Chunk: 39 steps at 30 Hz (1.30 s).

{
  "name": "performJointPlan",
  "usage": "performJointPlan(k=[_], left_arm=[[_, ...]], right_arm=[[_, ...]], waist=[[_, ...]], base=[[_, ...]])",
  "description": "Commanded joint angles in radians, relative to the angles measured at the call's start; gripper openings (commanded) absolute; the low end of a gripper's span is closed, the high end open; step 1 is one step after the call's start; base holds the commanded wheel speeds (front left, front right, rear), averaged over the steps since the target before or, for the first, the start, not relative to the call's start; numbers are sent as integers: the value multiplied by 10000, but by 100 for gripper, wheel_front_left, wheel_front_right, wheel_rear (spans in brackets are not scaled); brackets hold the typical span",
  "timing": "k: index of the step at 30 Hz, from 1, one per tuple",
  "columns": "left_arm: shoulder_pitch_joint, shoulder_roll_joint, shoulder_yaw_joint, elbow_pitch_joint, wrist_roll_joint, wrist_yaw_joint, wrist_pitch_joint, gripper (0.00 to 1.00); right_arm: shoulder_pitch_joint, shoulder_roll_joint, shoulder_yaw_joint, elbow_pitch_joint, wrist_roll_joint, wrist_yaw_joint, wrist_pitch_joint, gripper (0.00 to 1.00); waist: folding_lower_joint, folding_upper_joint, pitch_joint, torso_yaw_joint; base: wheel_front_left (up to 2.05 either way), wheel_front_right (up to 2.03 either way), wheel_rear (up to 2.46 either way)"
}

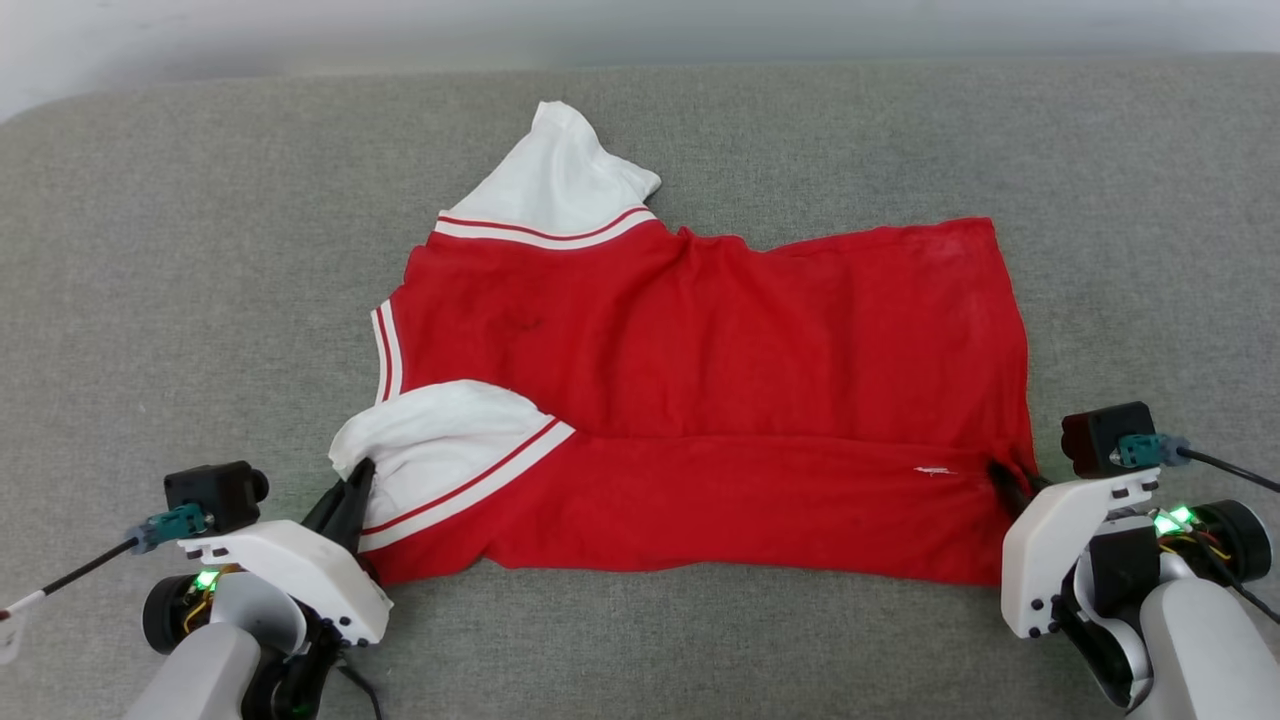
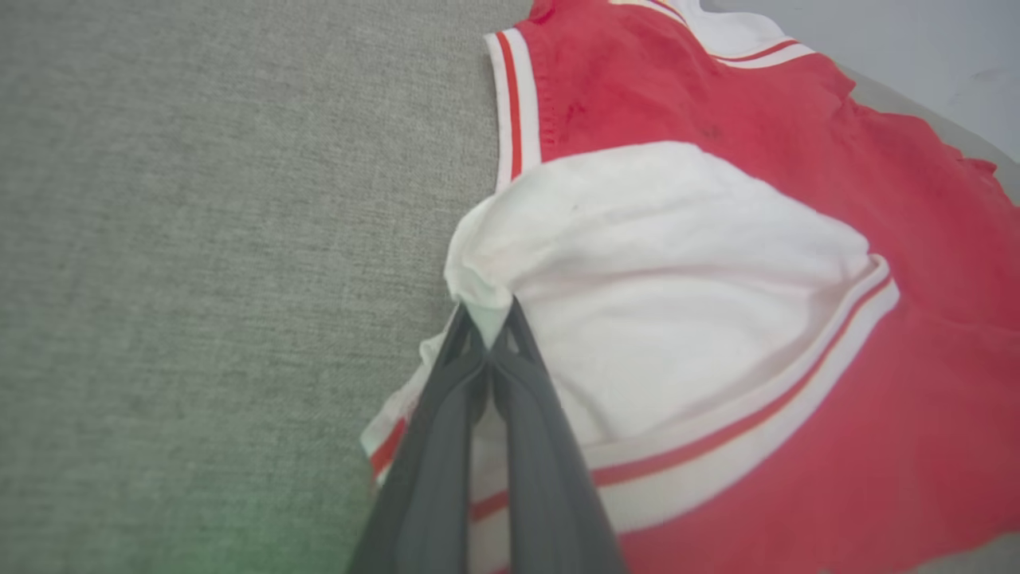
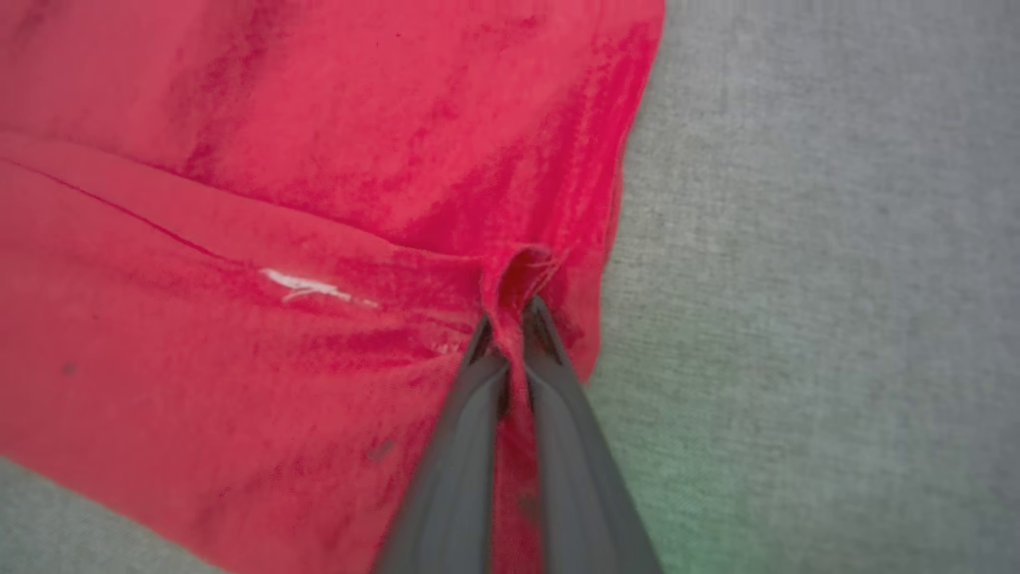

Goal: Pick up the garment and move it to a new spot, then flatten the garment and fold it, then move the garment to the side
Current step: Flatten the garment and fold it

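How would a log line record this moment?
red white-sleeved jersey T-shirt: near strip folded over | left hand: shut on sleeve | right hand: shut on hem corner

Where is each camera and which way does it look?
Head view: on the head, looking down at the garment on the grey surface; left gripper and right gripper show.
Left wrist view: on that wrist, looking along its shut fingers at the white sleeve.
Right wrist view: likewise, fingers at the red hem.
Head and left wrist share the sleeve.
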Motion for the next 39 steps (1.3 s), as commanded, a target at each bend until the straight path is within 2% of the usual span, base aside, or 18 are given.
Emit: performJointPlan(k=[1, 2, 6, 10, 16, 22, 27, 33, 39], left_arm=[[-75, -81, -81, 101, 56, -44, -23, 49], [-121, -109, -109, 176, 46, -94, -34, 100], [-193, -84, -29, 357, 61, -17, -229, 100], [-177, 174, 137, 245, 98, 187, -258, 100], [202, 990, 346, -398, -46, 572, 538, 100], [662, 2168, 226, -1542, -575, 674, 2799, 100], [1228, 2885, 214, -2529, -1379, 1012, 4719, 100], [1865, 3147, 211, -2987, -2184, 1577, 6086, 100], [1679, 2848, 35, -2686, -2475, 1401, 6413, 100]], right_arm=[[28, -39, 74, 274, 3, -14, -87, 100], [-14, -45, 126, 317, 74, -14, -315, 100], [-119, -98, 196, 114, 457, -13, -1655, 100], [129, -132, 175, -193, 708, -11, -2947, 100], [655, 92, -159, -908, 551, -11, -4132, 100], [1374, 445, -335, -1875, 276, -11, -4196, 100], [1829, 754, -364, -2495, 116, -11, -4009, 100], [1835, 1001, -282, -2724, 84, -11, -4017, 100], [1584, 1063, -278, -2721, 62, -11, -3989, 100]], waist=[[-1, -1, -56, 11], [-1, -1, -105, 19], [-1, -1, -419, 34], [-1, -1, -850, 11], [-1, -1, -1535, -214], [-1, -1, -1867, -523], [-1, -1, -1707, -873], [-1, -1, -1181, -1302], [-1, -1, -752, -1443]], base=[[0, 0, 0], [0, 0, 0], [0, 0, 0], [0, 0, 0], [0, 0, 0], [0, 0, 0], [0, 0, 0], [0, 0, 0], [0, 0, 0]])
